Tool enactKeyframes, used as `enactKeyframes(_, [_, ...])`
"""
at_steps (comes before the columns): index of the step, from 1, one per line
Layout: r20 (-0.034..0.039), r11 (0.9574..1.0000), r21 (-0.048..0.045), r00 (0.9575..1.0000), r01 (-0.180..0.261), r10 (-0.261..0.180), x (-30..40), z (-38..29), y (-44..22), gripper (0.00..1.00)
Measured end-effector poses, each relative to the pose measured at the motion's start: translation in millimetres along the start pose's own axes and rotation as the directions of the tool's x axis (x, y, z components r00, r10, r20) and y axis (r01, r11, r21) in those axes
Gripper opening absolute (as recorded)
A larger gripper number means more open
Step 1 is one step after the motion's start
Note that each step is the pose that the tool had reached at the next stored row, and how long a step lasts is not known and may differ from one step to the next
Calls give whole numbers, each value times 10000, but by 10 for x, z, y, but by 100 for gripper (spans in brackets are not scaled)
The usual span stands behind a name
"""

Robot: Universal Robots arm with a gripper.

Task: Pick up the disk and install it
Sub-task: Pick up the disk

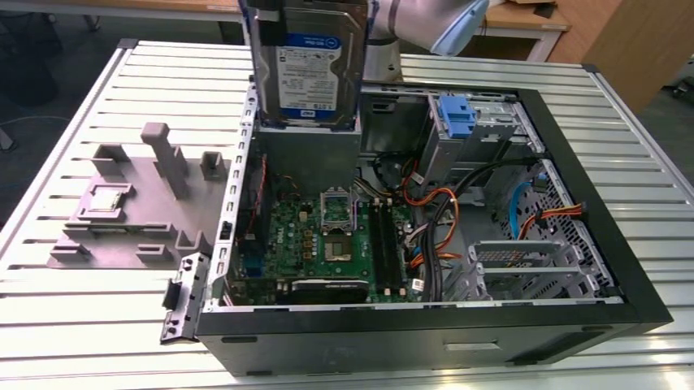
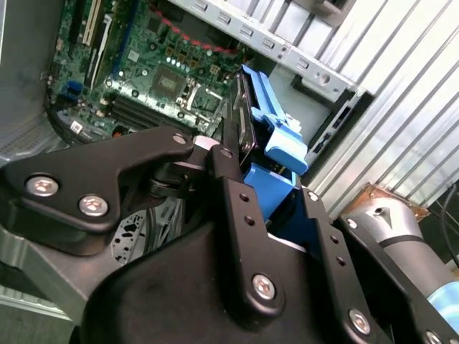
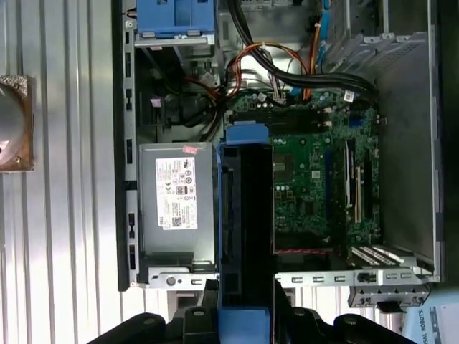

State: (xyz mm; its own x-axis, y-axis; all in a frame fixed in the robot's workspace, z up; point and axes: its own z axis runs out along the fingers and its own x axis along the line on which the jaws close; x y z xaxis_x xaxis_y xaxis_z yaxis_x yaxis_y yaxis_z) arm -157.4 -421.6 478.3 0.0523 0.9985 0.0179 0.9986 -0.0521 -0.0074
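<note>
Exterior view, disk: the flat rectangular grey-metal disk with a white-and-blue label and blue plastic bracket [image 1: 309, 65] hangs upright in the air, above the back edge of the open black computer case [image 1: 434, 325] on the slatted metal table [image 1: 65, 309].
Second wrist view, gripper: the black two-finger gripper [image 2: 262, 175] is clamped on the disk [image 2: 240, 107], with its fingers [image 2: 229, 193] against the bracketed sides.
First wrist view, disk: the disk [image 3: 247, 215] is seen edge-on, between the grey power-supply box [image 3: 176, 201] and the green motherboard [image 3: 315, 186].
Handling: probably stiff, dense, smooth and sensitive to shock; best gripped on the bracket's edges.

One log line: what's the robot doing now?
gripper: shut on disk | disk: upright over open computer case | installed: not yet
</note>
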Motion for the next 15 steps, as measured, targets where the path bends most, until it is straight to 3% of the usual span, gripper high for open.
enactKeyframes(7, [0,10000,1,10000,-1,1,12,9,290,37])
enactKeyframes(15, [-3,10000,-70,10000,0,-1,16,20,450,37])
